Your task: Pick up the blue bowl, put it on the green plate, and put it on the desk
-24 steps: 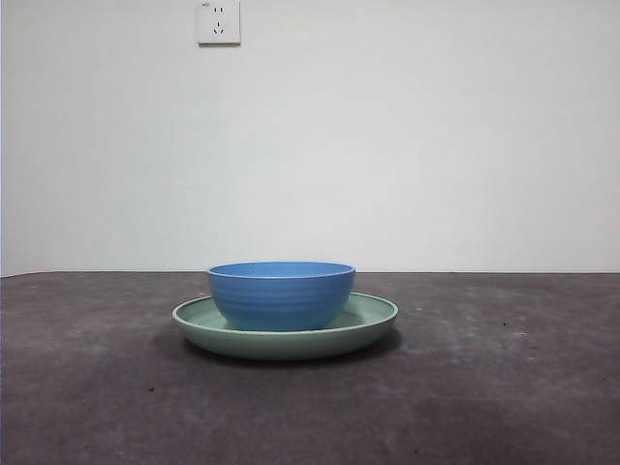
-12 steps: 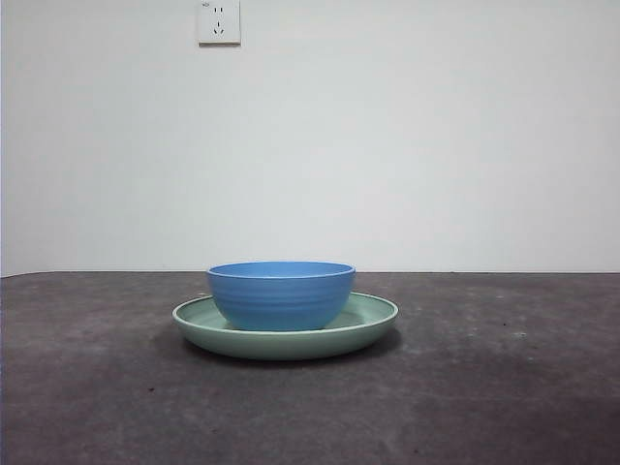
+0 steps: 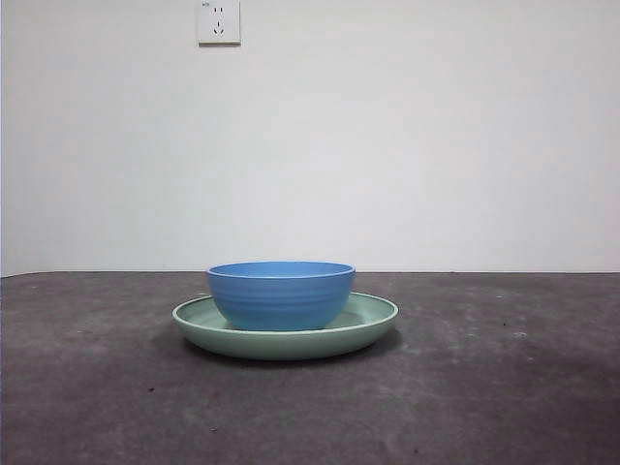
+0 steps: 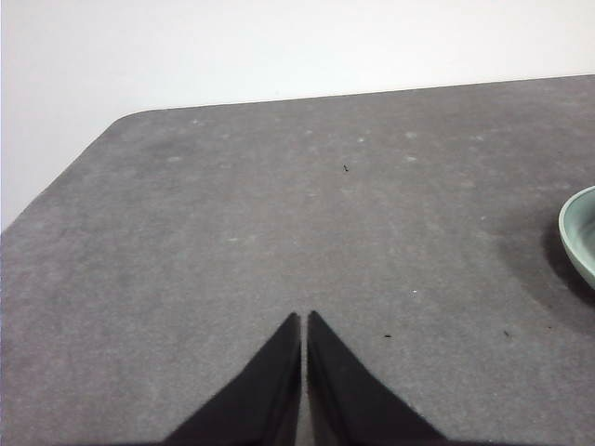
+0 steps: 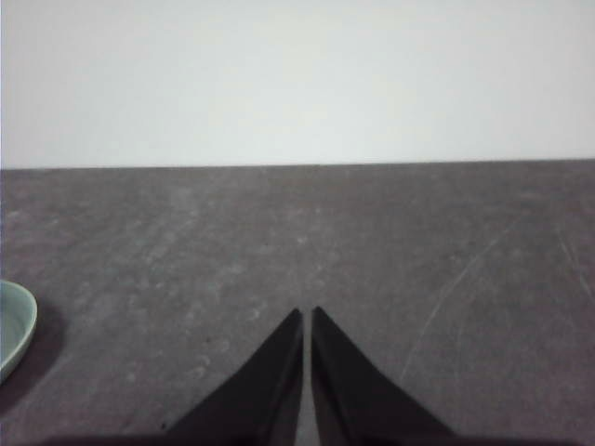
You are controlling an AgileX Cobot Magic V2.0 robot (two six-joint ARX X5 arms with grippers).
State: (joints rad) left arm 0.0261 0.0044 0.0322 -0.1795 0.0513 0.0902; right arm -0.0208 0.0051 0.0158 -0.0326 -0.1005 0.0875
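Hovering low over the desk (image 4: pixel 279 232) with both black jaws pressed together to a hairline seam, gripping nothing: so stands the left gripper (image 4: pixel 304 321), tips aimed across bare tabletop toward the rounded far corner and the white wall (image 4: pixel 232 46). Same posture for the right gripper (image 5: pixel 307 316): 2 jaws closed tip to tip, empty, pointed level across the scuffed desk toward the wall. Neither arm visible in the front view. Sitting upright inside the green plate (image 3: pixel 373 315), near its middle, with rim level and ridged outer wall showing: the blue bowl (image 3: pixel 281 295). Resting flat on the desk in turn, wider than the bowl all round, casting a soft shadow on the tabletop beneath: the plate. Well apart from both grippers, with only a sliver of the mint rim caught at the edge of each wrist view, on 1 side of the left gripper (image 4: pixel 578 232) and on the opposite side of the right gripper (image 5: pixel 14 325), so between the 2 arms. No bowl seen in the left wrist view, just a sliver of it in the right. High on the wall behind, a white outlet (image 3: pixel 218 21).
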